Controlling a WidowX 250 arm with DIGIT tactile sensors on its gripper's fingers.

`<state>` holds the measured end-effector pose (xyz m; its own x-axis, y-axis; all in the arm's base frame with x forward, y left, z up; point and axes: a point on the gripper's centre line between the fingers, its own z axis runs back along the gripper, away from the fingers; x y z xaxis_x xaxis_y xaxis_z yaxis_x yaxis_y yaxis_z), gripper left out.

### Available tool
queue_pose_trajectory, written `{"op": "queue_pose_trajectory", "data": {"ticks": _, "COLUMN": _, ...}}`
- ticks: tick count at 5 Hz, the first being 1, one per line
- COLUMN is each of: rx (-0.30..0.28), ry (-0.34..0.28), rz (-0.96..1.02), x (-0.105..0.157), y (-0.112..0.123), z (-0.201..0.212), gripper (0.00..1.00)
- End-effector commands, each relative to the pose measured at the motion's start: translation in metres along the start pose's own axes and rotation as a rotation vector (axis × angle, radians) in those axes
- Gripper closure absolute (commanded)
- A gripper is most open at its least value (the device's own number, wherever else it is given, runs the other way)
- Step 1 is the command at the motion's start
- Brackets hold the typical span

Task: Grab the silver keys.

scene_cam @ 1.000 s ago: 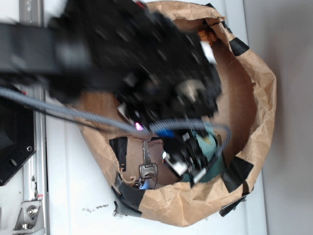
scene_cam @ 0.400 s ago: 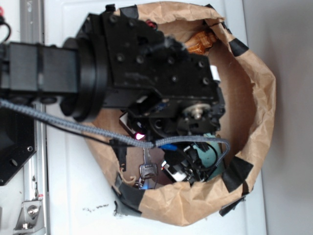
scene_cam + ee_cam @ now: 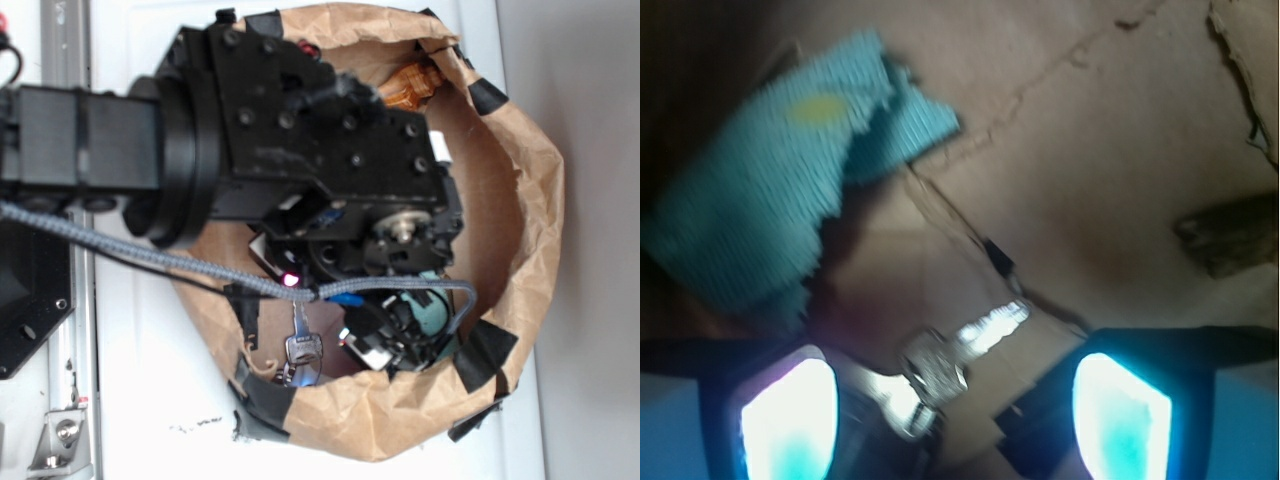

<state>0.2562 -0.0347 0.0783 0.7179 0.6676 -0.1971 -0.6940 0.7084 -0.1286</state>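
My end effector point(image 3: 955, 405) hangs wide, straddling the silver keys point(image 3: 940, 365); I judge descent, then closing, comes next.

text: you find none legible | exterior view: no label, brand or number readable on the black arm housing point(image 3: 300, 150) or the brown paper wall point(image 3: 520, 200) | wrist view: blurred, no print on the teal cloth point(image 3: 770, 200)

Overhead exterior; close, downward wrist view
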Motion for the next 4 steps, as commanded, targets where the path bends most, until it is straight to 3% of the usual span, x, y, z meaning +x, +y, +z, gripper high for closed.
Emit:
{"op": "queue_pose_trajectory", "data": {"ticks": 1, "rx": -0.079, "ry": -0.002, "rz": 0.040, "x": -0.015, "y": -0.003, "z": -0.009, "gripper": 0.00}}
{"op": "queue_pose_trajectory", "data": {"ticks": 2, "rx": -0.074, "ry": 0.048, "rz": 0.056, "x": -0.022, "y": -0.004, "z": -0.014, "gripper": 0.00}}
{"op": "queue_pose_trajectory", "data": {"ticks": 4, "rx": -0.043, "ry": 0.087, "rz": 0.090, "x": -0.019, "y": -0.015, "z": -0.024, "gripper": 0.00}}
